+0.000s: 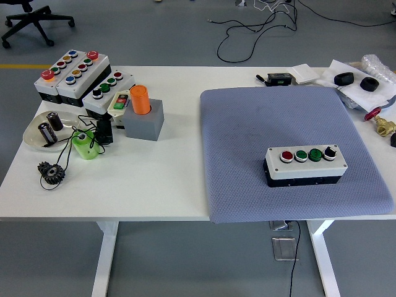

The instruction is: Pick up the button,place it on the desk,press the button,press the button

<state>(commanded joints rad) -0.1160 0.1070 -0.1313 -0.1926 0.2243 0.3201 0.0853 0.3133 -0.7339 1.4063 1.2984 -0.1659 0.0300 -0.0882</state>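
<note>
Sitting on the soft grey-blue mat (272, 117) is the button box (305, 165), a long box with a pale top and dark sides. It has a red button, two green ones and a black knob in a row. The mat looks bumpy like woven cloth and has rounded corners. It covers most of the right half of the white table (161, 179), and its near edge hangs a little past the table's front. The box lies toward the mat's near right part, with bare mat all around it.

No robot hand shows anywhere, so I cannot tell how the fingers are.

On the left side are more button boxes (80, 77), packed close together at the far corner. Just beside them an orange cup (140, 99) stands on a grey block (147, 120). Near those are a clear dish (43, 131), a green round thing (85, 145) and a small dark gear (51, 172). The smooth middle of the table is open.
</note>
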